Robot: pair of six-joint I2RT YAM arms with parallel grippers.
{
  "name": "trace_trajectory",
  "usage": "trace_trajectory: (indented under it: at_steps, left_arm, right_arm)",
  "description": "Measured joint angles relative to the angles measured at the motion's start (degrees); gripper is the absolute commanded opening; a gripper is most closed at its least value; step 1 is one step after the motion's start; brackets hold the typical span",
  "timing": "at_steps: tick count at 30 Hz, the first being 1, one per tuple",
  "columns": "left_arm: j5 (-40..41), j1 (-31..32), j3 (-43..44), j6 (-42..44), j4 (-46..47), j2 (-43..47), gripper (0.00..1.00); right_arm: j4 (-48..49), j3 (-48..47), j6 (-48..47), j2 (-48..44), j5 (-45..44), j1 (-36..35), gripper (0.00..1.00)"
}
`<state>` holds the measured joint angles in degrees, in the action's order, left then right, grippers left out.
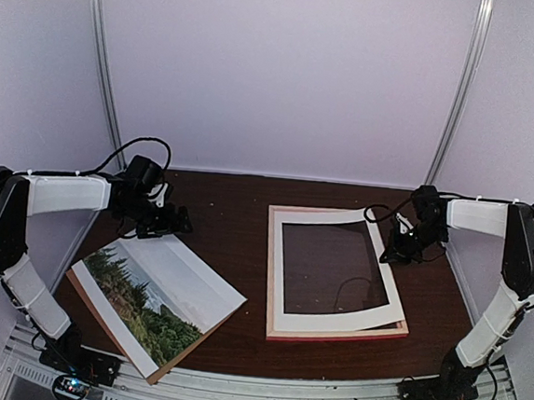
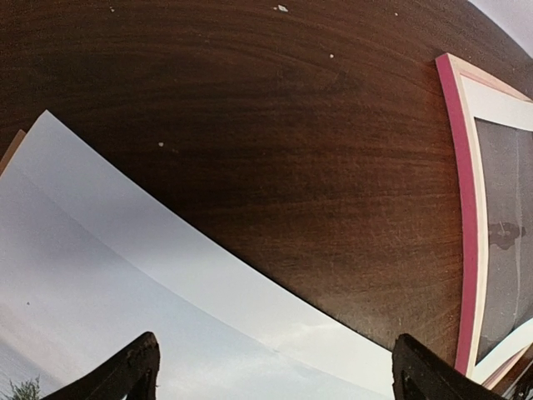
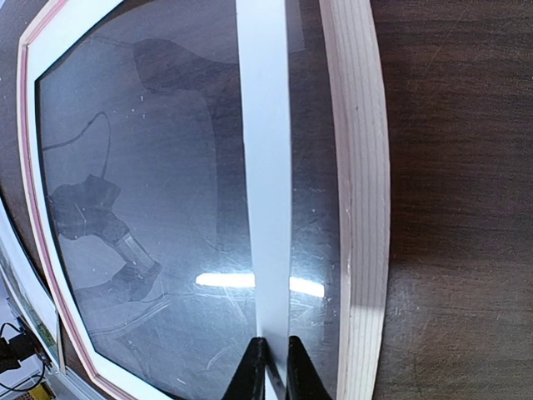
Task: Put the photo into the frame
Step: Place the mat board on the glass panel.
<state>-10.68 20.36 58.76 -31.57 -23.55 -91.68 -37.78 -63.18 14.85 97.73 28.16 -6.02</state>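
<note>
Photo (image 1: 160, 303) lies face up at about 8 o'clock on the dark wooden table (image 1: 228, 215), turned at an angle. It rests on a brown backing board (image 1: 81, 289) whose edge shows along its 9 o'clock and 6 o'clock sides. Its pale sky half points toward 1 o'clock and its green trees toward 7 o'clock.

The left gripper (image 2: 275, 358) hangs over the photo's sky edge with its jaws spread wide and nothing between them. In the left wrist view both fingertips stand apart above the print, not touching it.

The frame (image 1: 337, 336) lies flat at about 4 o'clock on the table, well apart from the photo. Its pink rail shows on the 9 o'clock side and pale wood on the 3 o'clock side. A white mat (image 1: 331, 320) sits askew on top of it, and its 1 o'clock corner overhangs the rail.

The right gripper (image 3: 273, 367) reaches in from 3 o'clock, its jaws clenched on the mat's right-hand strip. In the right wrist view the strip runs above the glass (image 3: 150, 208), just beside the wooden rail.
</note>
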Motion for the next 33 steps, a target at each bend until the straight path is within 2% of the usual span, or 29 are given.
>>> trace_trajectory:
  at_steps: [13, 18, 24, 33]
  left_arm:
    - [0.0, 0.0, 0.0, 0.0, -0.1, 0.0, 0.98]
    - [-0.1, 0.0, 0.0, 0.0, -0.1, 0.0, 0.98]
    - [-0.2, 0.0, 0.0, 0.0, -0.1, 0.0, 0.98]
    - [-0.2, 0.0, 0.0, 0.0, -0.1, 0.0, 0.98]
  right_arm:
    - [0.6, 0.5, 0.6, 0.0, -0.2, -0.2, 0.14]
    - [1.0, 0.6, 1.0, 0.0, -0.2, -0.6, 0.21]
    - [0.9, 0.6, 0.9, 0.0, -1.2, -0.7, 0.36]
    - [0.0, 0.6, 0.5, 0.0, -3.0, -0.7, 0.44]
